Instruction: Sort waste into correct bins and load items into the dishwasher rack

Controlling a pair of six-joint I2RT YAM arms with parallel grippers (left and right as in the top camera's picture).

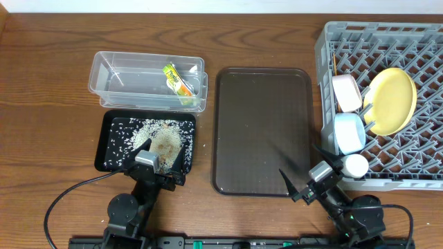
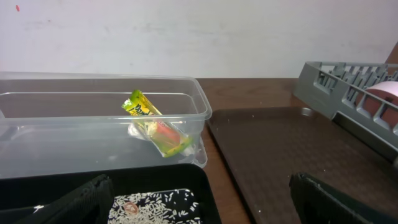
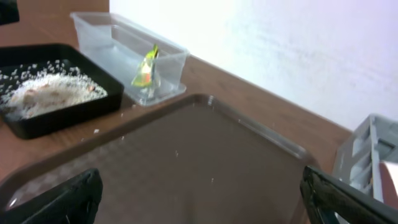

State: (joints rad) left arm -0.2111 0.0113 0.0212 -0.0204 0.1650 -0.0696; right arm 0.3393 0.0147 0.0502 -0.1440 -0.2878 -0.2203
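The left hand (image 1: 164, 153) and right hand (image 1: 299, 160) are hanging released and empty, flanking the brown tray's (image 1: 261, 131) near edge. Left of it, the wrapper (image 1: 177, 79) is lying in the clear tub (image 1: 95, 75) and the rice (image 1: 156, 135) in the black tray (image 1: 101, 149). A careless swing of the left hand is risking scattered grains.

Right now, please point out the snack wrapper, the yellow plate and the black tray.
snack wrapper (image 2: 155, 124), left wrist view, its middle.
yellow plate (image 1: 391, 100), overhead view, its face.
black tray (image 1: 102, 149), overhead view, left rim.
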